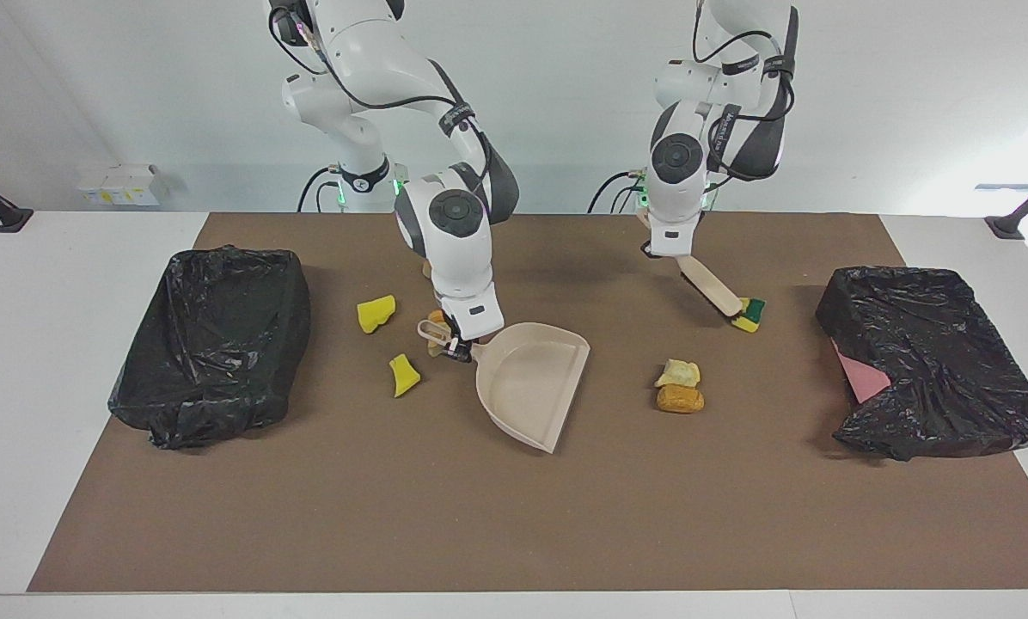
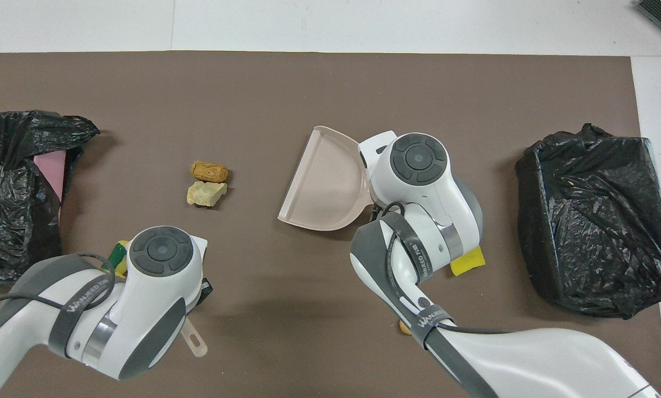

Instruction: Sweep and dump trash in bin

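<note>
**Two arms, brush and dustpan at work over scattered scraps**

The right tool [image 1: 461, 346] is clamped on the handle of a beige dustpan [image 1: 531, 378], which rests tilted on the brown mat [image 1: 497, 516] covering the tabletop, its open mouth turned toward the left arm's end. The left tool [image 1: 670, 251] grips the handle of a beige brush [image 1: 710, 287]; the brush slants down to the mat, and its bristle end touches a yellow-and-green sponge [image 1: 749, 313].

Trash lies to both sides of the pan. Two yellow foam chunks [image 1: 376, 313] [image 1: 404, 375] sit just beside the right tool, toward the right arm's end, and a tan bread-like piece [image 1: 436, 331] is tucked against the tool, partly hidden by it. A pale scrap [image 1: 678, 373] touches an orange-brown bread-like piece [image 1: 680, 399] between the pan's mouth and the brush, well apart from either tool.

A bin lined with a black bag [image 1: 213, 344] stands at the right arm's end; a second black-bagged bin [image 1: 927, 361], showing a pink wall, stands at the left arm's end, near the brush.
</note>
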Motion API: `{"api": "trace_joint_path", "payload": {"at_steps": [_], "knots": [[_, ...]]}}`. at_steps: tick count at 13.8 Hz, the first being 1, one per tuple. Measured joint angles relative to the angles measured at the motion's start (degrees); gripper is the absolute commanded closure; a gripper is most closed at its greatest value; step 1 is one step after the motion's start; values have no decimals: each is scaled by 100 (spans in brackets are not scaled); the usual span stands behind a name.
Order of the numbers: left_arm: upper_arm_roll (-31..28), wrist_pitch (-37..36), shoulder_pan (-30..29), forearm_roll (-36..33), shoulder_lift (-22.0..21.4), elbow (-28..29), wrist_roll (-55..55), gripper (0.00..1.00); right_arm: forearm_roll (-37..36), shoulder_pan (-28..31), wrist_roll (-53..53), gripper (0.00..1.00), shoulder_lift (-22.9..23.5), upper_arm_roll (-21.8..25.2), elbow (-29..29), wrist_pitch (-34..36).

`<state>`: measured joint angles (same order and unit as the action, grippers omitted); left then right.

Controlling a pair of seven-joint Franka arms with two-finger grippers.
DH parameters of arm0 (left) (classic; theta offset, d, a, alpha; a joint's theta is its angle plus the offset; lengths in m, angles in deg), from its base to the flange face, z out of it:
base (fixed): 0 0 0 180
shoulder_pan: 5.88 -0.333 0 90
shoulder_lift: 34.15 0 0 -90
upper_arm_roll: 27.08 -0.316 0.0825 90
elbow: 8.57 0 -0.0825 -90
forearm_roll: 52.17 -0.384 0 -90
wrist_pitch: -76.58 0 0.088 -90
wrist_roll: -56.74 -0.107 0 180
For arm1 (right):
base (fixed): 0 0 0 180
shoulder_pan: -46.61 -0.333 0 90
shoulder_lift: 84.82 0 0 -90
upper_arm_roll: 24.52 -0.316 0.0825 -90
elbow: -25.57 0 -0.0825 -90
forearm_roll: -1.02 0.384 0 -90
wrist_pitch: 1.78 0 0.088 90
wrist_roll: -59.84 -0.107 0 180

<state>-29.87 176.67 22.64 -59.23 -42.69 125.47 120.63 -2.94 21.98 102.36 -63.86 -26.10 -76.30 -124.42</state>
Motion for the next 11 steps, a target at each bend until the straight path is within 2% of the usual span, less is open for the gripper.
{"api": "trace_joint_path", "payload": {"at_steps": [3,6,9,11], "knots": [[-8,-62,-393,-15,-3,6,261,100,-276,6,525,100,22,4,86,157],[7,-73,-425,-15,-3,-95,306,100,-664,0,722,100,34,-8,121,465],[6,-372,-502,-192,-3,-176,257,100,-690,-6,729,100,48,-11,125,469],[6,-612,-790,-255,-5,-171,-31,100,-695,-6,729,100,49,-11,126,470]]}}
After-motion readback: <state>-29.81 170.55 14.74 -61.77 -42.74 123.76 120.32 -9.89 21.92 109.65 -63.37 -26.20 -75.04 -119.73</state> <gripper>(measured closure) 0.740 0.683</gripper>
